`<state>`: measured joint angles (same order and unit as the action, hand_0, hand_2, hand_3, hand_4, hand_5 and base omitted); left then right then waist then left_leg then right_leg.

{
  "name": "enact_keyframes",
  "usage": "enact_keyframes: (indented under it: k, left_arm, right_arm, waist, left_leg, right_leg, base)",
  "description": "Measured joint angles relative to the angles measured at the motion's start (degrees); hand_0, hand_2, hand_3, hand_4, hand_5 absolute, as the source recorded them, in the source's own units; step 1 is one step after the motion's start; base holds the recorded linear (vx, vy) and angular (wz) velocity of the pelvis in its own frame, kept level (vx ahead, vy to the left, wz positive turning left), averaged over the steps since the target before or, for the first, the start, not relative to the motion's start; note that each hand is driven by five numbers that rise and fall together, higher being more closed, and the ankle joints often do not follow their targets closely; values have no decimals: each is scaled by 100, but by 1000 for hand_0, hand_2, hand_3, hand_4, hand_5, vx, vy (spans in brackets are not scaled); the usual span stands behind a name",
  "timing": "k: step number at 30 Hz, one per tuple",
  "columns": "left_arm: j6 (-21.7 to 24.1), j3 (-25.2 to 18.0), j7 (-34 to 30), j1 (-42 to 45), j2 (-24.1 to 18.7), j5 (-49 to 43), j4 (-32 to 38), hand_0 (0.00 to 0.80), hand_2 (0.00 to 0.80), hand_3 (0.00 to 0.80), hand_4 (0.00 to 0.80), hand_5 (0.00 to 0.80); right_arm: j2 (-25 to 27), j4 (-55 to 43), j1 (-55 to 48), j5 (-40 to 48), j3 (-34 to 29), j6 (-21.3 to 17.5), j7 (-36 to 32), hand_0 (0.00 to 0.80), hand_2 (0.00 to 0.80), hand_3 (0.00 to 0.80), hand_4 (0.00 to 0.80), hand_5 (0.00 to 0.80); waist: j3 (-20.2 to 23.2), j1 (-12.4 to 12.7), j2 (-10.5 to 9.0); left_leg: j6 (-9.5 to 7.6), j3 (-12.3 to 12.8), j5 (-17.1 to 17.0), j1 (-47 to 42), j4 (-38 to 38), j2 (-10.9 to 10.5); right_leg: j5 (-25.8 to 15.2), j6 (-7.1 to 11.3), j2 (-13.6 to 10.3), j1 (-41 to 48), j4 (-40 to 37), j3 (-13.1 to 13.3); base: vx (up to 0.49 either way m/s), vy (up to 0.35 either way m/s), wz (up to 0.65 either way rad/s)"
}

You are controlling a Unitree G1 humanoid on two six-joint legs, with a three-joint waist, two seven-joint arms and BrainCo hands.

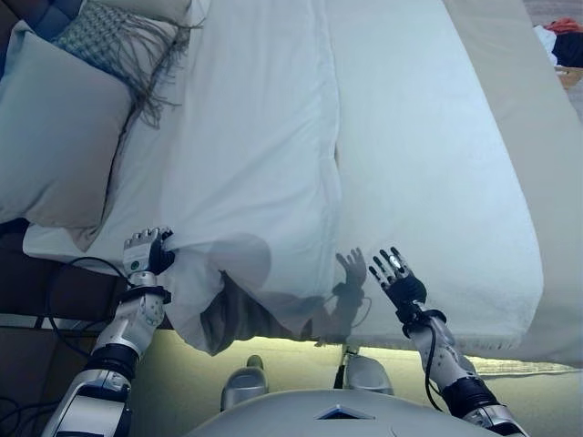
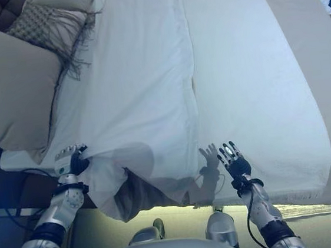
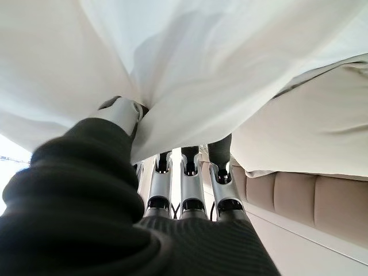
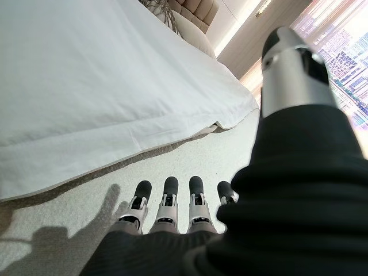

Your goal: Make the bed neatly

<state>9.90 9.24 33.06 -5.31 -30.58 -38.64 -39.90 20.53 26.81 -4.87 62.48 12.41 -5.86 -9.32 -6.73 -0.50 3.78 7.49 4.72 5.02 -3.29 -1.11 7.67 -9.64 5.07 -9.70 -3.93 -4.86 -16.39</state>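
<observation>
A white duvet (image 1: 273,137) lies across the bed, with a long raised fold (image 1: 332,146) running down its middle. My left hand (image 1: 146,250) is shut on the duvet's near edge on the pillow side. In the left wrist view its fingers (image 3: 184,172) and thumb pinch the white cloth (image 3: 201,57). Beside that hand the duvet corner hangs bunched, showing a grey-beige underside (image 1: 232,323). My right hand (image 1: 396,278) is open with straight fingers over the duvet's near edge, holding nothing. It also shows in the right wrist view (image 4: 167,207), above a beige surface next to the duvet's hem (image 4: 115,138).
A large pale pillow (image 1: 55,137) and a fringed patterned cushion (image 1: 109,41) lie at the head of the bed on the left. A beige cover (image 1: 547,200) runs along the right side. Clothes (image 1: 560,41) sit at the top right. Cables (image 1: 64,273) lie low on the left.
</observation>
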Motion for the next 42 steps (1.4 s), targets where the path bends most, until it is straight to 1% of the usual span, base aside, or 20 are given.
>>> enact_keyframes:
  k: [7, 12, 16, 19, 29, 34, 35, 36, 37, 39, 42]
  left_arm:
    - [167, 0, 0, 30, 0, 1, 15, 800, 800, 800, 800, 800]
    - [159, -1, 2, 20, 32, 191, 9, 800, 800, 800, 800, 800]
    - [152, 27, 10, -18, 84, 200, -55, 800, 800, 800, 800, 800]
    - [147, 82, 36, -49, 126, 242, -128, 800, 800, 800, 800, 800]
    - [-63, 84, 80, -31, 208, 215, -183, 800, 800, 800, 800, 800]
    - [-176, 84, 86, -16, 264, 178, -355, 800, 800, 800, 800, 800]
    - [-178, 84, 107, -36, 293, 193, -448, 744, 744, 744, 744, 744]
    - [-180, 84, 126, -49, 319, 206, -516, 464, 464, 464, 464, 464]
    - [-179, 81, 167, -55, 342, 242, -560, 0, 0, 0, 0, 0]
    - [-182, 79, 188, -21, 374, 362, -655, 0, 0, 0, 0, 0]
    - [-201, 73, 177, 328, 439, 429, -764, 0, 0, 0, 0, 0]
  right_arm:
    - [-2, -2, -92, 4, 1, -7, 47, 0, 0, 0, 0, 0]
    - [-6, -2, -220, 18, -1, -7, 42, 0, 0, 0, 0, 0]
    - [-66, -18, -219, 18, -13, -5, 56, 0, 0, 0, 0, 0]
    - [-112, -85, -217, 18, -63, -4, 170, 0, 0, 0, 0, 0]
    - [-144, -221, -320, 16, -399, 20, 273, 0, 0, 0, 0, 0]
    - [-162, -221, -318, 9, -495, 173, 272, 0, 0, 0, 0, 0]
    - [-165, -221, -314, 2, -493, 203, 272, 0, 0, 0, 0, 0]
    - [-165, -221, -314, 0, -493, 236, 272, 0, 0, 0, 0, 0]
    - [-165, -221, -316, -3, -488, 246, 272, 0, 0, 0, 0, 0]
    - [-164, -222, -314, -4, -489, 246, 272, 0, 0, 0, 0, 0]
    - [-163, -223, -315, -5, -488, 246, 273, 0, 0, 0, 0, 0]
  waist:
    - [1, 9, -2]
    - [0, -2, -4]
    - [-2, -19, -4]
    - [-4, -23, -1]
    - [-5, -23, -1]
    - [-5, -25, 2]
    - [-5, -26, 4]
    - [-5, -27, 4]
    - [-5, -26, 5]
    - [-10, -16, 27]
    - [-10, 8, 110]
  left_leg:
    - [1, -14, 0, -11, 8, 16]
    - [3, -14, -1, -4, -2, 31]
    - [4, -61, 0, -33, -41, 53]
    - [4, -73, 0, -118, -31, 63]
    - [4, -102, 0, -123, 46, 57]
    - [4, -105, 0, -123, 58, 40]
    - [4, -105, 0, -126, 58, 39]
    - [4, -105, 0, -127, 58, 39]
    - [4, -105, 0, -126, 58, 39]
    - [4, -107, 0, -124, 58, 39]
    - [4, -159, 0, -115, 58, 37]
  right_leg:
    - [1, -1, 19, 16, -1, -4]
    - [11, -4, 27, 40, 6, -9]
    - [79, -6, 42, 94, 75, -20]
    - [87, -6, 58, 185, 60, -19]
    - [88, 0, 58, 186, 33, -20]
    - [94, 14, 44, 186, 16, -24]
    - [95, 15, 42, 186, 16, -24]
    - [95, 15, 42, 186, 16, -23]
    - [95, 15, 42, 184, 16, -22]
    - [95, 15, 42, 185, 17, -22]
    - [95, 17, 37, 189, 18, -24]
  base:
    - [19, -79, 0]
    - [-6, -95, 0]
    - [75, -121, 6]
    - [45, -75, 2]
    - [4, 15, 1]
    - [5, 62, 0]
    - [-6, 50, -1]
    - [-18, 41, -1]
    - [0, 0, 0]
    - [0, 0, 0]
    - [-10, 0, 6]
